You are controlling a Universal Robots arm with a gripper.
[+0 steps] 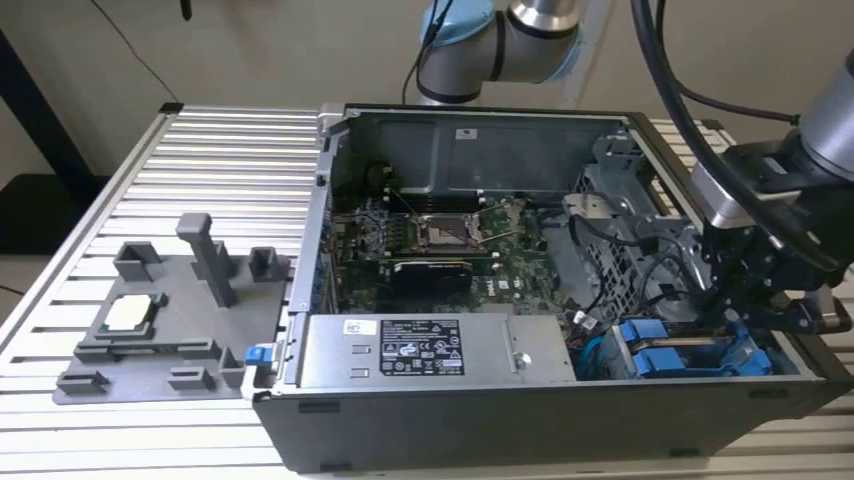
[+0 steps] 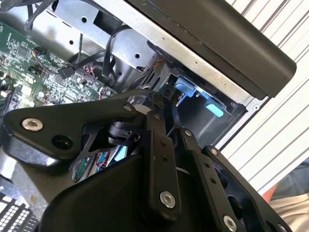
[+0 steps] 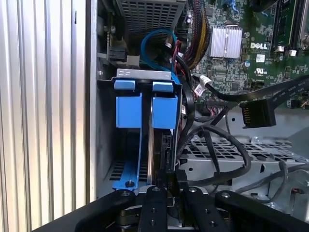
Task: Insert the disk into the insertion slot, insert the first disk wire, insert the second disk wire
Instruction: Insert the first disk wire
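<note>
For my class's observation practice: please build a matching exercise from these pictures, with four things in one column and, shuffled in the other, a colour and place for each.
Things
1. motherboard
2. drive carriers
3. fixture tray
4. gripper

Colour and place
A. blue, in the drive cage
B. grey, on the slatted table outside the case
C. green, on the case floor
D. black, reaching in at the drive cage

Pairs: 1-C, 2-A, 3-B, 4-D

Most of the disk [image 3: 164, 112] lies hidden, edge-on inside the insertion slot [image 3: 145, 73].
</note>
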